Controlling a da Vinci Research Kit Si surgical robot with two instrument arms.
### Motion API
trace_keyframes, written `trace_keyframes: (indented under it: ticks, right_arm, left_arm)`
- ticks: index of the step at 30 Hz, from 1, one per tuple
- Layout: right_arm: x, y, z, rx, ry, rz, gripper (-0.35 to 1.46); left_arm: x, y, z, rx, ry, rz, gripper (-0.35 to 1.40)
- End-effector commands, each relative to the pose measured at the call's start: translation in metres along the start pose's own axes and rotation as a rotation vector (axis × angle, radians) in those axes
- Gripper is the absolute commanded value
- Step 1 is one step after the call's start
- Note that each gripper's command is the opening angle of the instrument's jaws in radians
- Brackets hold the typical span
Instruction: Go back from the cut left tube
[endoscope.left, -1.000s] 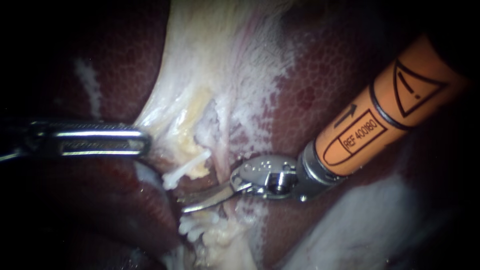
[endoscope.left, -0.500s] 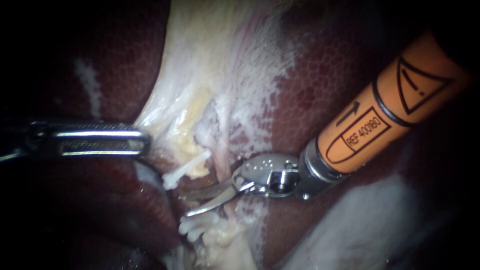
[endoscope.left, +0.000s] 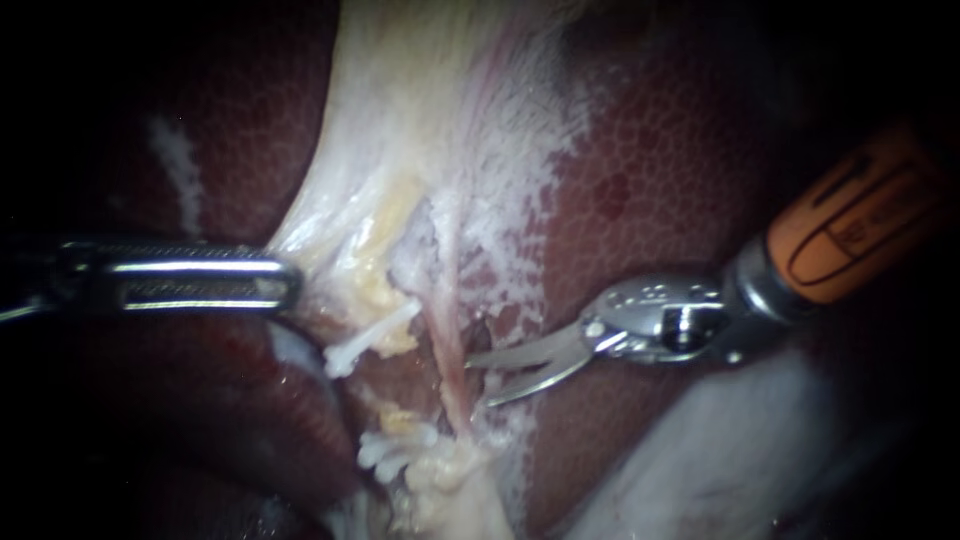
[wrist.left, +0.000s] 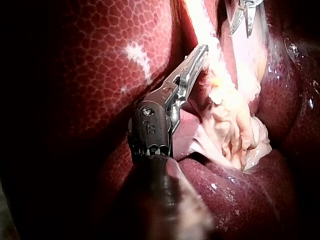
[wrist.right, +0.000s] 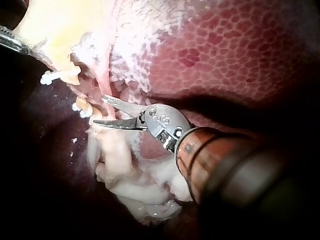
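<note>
The cut tube's two ends carry white clips: an upper clip (endoscope.left: 370, 338) and lower clips (endoscope.left: 395, 450), with a gap between them. Just right of them an uncut thin pink tube (endoscope.left: 452, 365) runs down. My right instrument (endoscope.left: 478, 382), with curved blades on an orange shaft, has its jaws open beside this pink tube, right of the cut. In the right wrist view the open blades (wrist.right: 100, 110) sit near the clips (wrist.right: 57, 76). My left instrument (endoscope.left: 285, 283) holds the stretched pale gallbladder tissue (endoscope.left: 420, 120), jaws shut on it (wrist.left: 195, 60).
Dark red mottled liver (endoscope.left: 660, 170) surrounds the pale tissue on both sides. A whitish patch (endoscope.left: 740, 450) lies below the right instrument's shaft. In the left wrist view the right instrument's blades (wrist.left: 242, 17) show far ahead of the left jaws.
My right instrument has drawn back to the right, out of the gap between the clips, and its blades have opened. The left instrument and the tissue it holds have not moved.
</note>
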Motion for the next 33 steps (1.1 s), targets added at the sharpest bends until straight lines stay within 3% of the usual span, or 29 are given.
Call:
trace_keyframes:
  ticks: [1,6,12,27,33]
  right_arm:
    - [0.0003,0.0,-0.0008,-0.015,0.001,-0.01,0.63]
    - [0.0017,0.0,-0.0045,-0.115,-0.004,-0.089,0.88]
    - [0.0034,-0.0008,-0.0064,-0.213,-0.027,-0.169,1.16]
    - [0.0059,-0.0026,-0.0064,-0.253,-0.025,-0.281,1.16]
    - [0.0066,-0.0031,-0.0064,-0.262,-0.036,-0.335,1.05]
  left_arm:
    - [0.0,0.0,0.0,0.0,0.001,0.0,-0.35]
    - [0.0001,0.0,0.0,0.0,0.0,0.0,-0.35]
    - [0.0001,0.0001,0.0001,0.0,0.0,0.0,-0.35]
    - [0.0001,0.0001,0.0002,-0.001,0.0,0.0,-0.35]
    - [0.0001,0.0001,0.0002,-0.001,0.0,0.0,-0.35]
